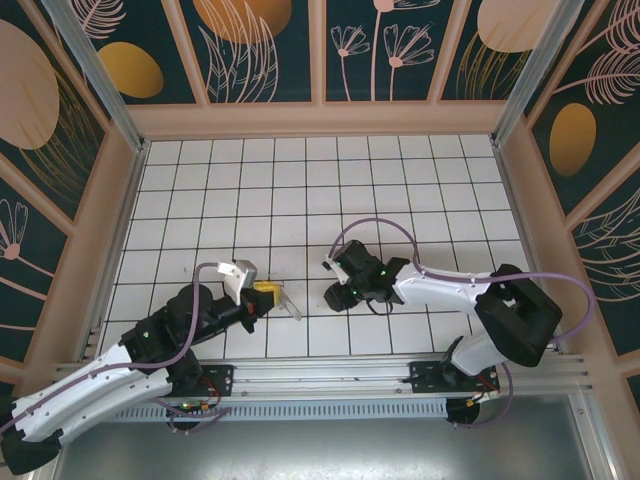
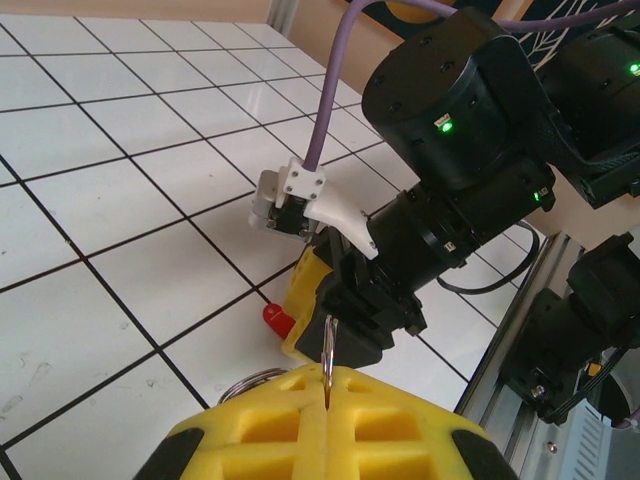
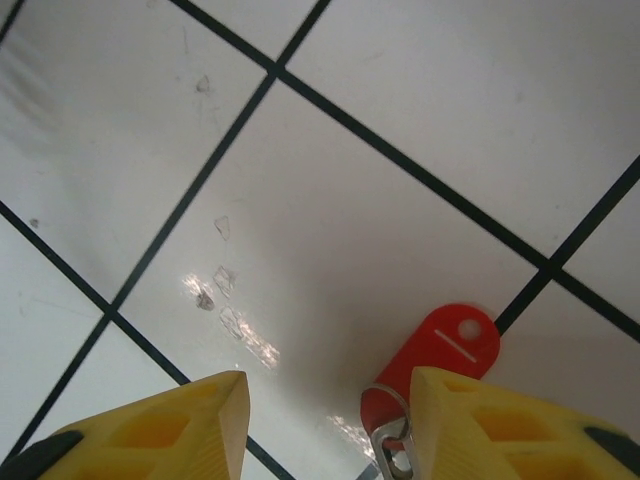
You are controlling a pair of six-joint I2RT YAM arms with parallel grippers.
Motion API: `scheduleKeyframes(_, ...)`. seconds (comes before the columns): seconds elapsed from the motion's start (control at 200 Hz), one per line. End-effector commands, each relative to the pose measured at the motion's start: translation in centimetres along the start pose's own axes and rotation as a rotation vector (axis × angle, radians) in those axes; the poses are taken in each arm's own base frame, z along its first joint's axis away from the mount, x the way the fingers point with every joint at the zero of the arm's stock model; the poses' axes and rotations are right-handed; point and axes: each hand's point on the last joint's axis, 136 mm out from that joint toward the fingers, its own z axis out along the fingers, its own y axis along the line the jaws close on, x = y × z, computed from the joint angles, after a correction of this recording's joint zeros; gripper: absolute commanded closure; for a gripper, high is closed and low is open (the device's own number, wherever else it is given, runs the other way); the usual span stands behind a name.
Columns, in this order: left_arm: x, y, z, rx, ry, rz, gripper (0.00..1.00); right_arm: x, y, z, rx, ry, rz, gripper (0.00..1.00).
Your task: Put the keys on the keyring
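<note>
My left gripper (image 1: 274,292) is shut on the keyring (image 2: 327,345). It pinches one thin metal ring edge-on between its yellow fingers, and a second wire ring (image 2: 245,381) hangs just below. In the top view the keyring (image 1: 294,306) pokes out as a silver sliver toward the right arm. The key (image 3: 440,362) has a red plastic head and lies flat on the tile, with a small ring and a silver end (image 3: 395,455) at the bottom. My right gripper (image 3: 325,415) is open just above it, and the key sits against the inside of the right finger. The red head (image 2: 274,320) peeks from beside the right gripper (image 1: 334,296).
The floor is white tile with black grout (image 1: 300,180), walled by a tan frame (image 1: 320,118). An aluminium rail (image 1: 330,372) runs along the near edge. A purple cable (image 1: 385,225) loops above the right wrist. The two grippers face each other about one tile apart.
</note>
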Motion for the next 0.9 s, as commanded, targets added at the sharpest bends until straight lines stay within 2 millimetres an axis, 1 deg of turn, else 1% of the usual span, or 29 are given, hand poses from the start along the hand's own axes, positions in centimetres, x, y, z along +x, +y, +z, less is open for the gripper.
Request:
scheduleKeyframes(0.0,-0.4,-0.5,0.0,0.03,-0.034,-0.028,1.0,0.3,-0.6,0.0,0.034,0.037,-0.016,0.54)
scheduleKeyframes(0.16,-0.4,-0.5,0.1,0.03,-0.033,-0.025,1.0,0.4,-1.0,0.0,0.058,0.039,-0.017,0.55)
scheduleKeyframes(0.36,-0.8,-0.4,0.0,0.02,-0.045,-0.02,1.0,0.7,-0.9,0.8,0.048,0.058,-0.018,0.59)
scheduleKeyframes(0.48,-0.9,-0.4,-0.1,0.019,-0.051,-0.019,1.0,0.9,-1.2,1.2,0.061,0.073,-0.024,0.64)
scheduleKeyframes(0.696,-0.9,-0.4,-0.1,0.021,-0.049,-0.018,1.0,0.7,-1.4,1.2,0.08,0.079,-0.032,0.73)
scheduleKeyframes(0.891,-0.8,-0.5,0.0,0.022,-0.042,-0.014,1.0,0.9,-1.4,0.8,0.091,0.088,-0.03,0.75)
